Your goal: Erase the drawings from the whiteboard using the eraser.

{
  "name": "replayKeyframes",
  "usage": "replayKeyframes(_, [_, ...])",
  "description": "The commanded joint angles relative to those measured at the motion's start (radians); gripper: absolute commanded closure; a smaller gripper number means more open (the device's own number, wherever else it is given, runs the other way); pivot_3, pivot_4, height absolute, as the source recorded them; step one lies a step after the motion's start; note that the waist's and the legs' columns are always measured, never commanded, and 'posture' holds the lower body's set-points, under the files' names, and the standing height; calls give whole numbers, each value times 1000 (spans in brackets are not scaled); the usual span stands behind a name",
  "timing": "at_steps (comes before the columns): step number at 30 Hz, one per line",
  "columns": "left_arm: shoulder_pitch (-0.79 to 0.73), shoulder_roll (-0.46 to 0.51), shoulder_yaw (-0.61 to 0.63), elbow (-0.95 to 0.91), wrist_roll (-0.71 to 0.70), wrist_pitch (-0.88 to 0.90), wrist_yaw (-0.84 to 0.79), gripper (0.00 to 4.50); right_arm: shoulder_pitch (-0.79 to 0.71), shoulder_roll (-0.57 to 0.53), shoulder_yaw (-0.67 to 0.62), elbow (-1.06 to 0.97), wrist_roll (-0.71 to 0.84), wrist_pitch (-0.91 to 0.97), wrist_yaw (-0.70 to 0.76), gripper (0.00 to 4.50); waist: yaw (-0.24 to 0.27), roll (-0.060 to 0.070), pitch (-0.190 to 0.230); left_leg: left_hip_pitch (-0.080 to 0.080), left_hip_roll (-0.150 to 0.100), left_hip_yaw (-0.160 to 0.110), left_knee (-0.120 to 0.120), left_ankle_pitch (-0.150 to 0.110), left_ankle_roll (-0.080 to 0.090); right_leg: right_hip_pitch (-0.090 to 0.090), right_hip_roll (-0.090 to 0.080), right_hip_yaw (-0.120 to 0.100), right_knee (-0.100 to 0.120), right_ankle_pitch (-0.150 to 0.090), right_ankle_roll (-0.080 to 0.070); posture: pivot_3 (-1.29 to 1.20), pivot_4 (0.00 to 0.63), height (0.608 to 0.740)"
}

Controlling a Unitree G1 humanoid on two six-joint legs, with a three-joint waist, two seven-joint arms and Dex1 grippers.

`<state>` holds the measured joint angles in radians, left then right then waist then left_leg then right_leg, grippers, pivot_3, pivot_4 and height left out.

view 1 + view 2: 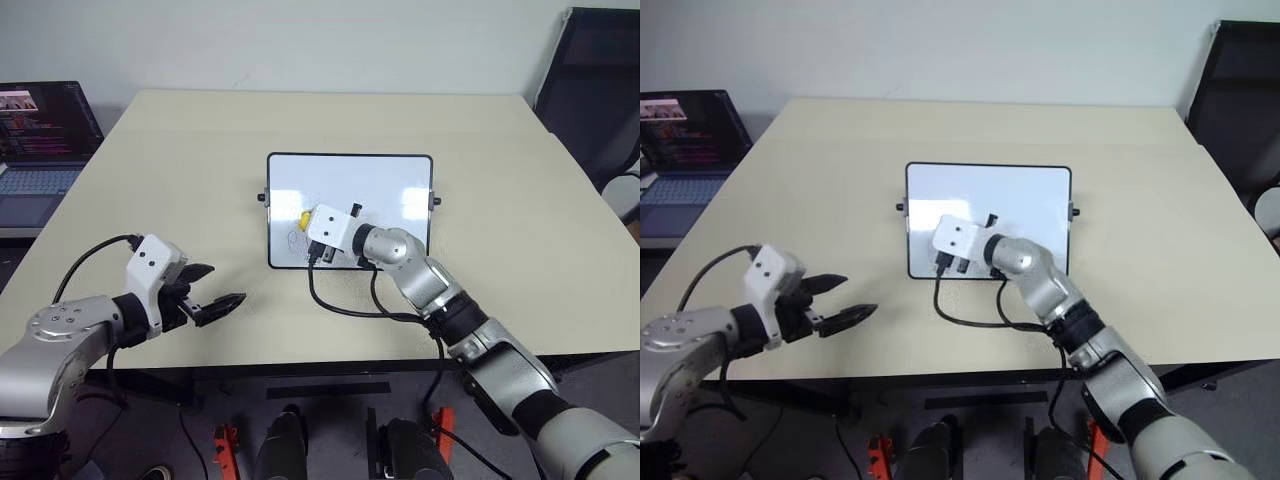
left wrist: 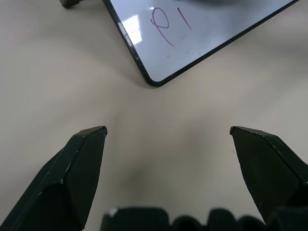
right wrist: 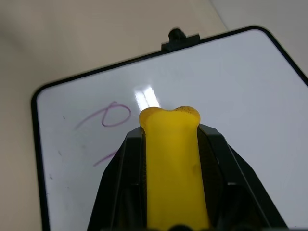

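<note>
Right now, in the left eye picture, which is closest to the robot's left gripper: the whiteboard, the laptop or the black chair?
From the left gripper:
1. whiteboard, mid-table, to its right.
2. laptop, off the table's far left.
3. black chair, beyond the far right corner.

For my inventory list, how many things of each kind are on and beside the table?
Whiteboard: 1
Eraser: 1
Laptop: 1
Chair: 1
Total: 4

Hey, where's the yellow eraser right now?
The eraser is clamped in the right gripper, over the left part of the whiteboard mid-table, right by the drawings.
</note>
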<state>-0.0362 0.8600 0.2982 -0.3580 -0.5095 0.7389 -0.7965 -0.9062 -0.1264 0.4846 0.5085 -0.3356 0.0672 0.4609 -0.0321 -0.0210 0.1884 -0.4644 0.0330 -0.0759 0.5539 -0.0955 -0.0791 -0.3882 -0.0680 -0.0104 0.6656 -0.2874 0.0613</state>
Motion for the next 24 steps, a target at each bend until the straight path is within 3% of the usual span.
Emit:
replayKeyframes(1, [-11,6,6,-39,-10,-2,4,0,-21,3,45,48,-47,-32,35,3409,-1,0,0,0,0,0,0,0,0,0,0,0,0,0,0,0,150,740])
replayKeyframes(8, [-13,4,3,-39,-10,-2,6,0,-9,-70,126,58,-119,-68,169,3409,1,0,0,13,1,0,0,0,0,7,1,1,1,-6,-3,0,150,740])
replayKeyframes(13, [-22,5,-2,-33,-8,-4,4,0,-92,-29,64,143,-153,-120,-57,3410,0,0,0,14,2,0,0,-3,-5,6,1,0,1,-1,-5,0,150,740])
replayKeyframes(15, [-23,4,-4,-33,-8,-3,4,0,-113,-20,64,172,-154,-137,-80,3410,1,0,0,13,2,0,0,-3,-5,4,1,1,3,1,-6,0,150,740])
replayKeyframes(21, [-20,3,-4,-33,-11,-2,4,0,-69,-33,155,165,-171,-206,119,3410,-1,0,0,13,2,0,1,-1,-1,2,1,2,7,0,-7,0,150,740])
replayKeyframes(24, [-17,3,-2,-32,-11,-1,4,0,-72,-18,152,164,-185,-213,90,3410,-1,0,0,13,3,0,1,1,1,2,3,2,9,-2,-8,0,150,740])
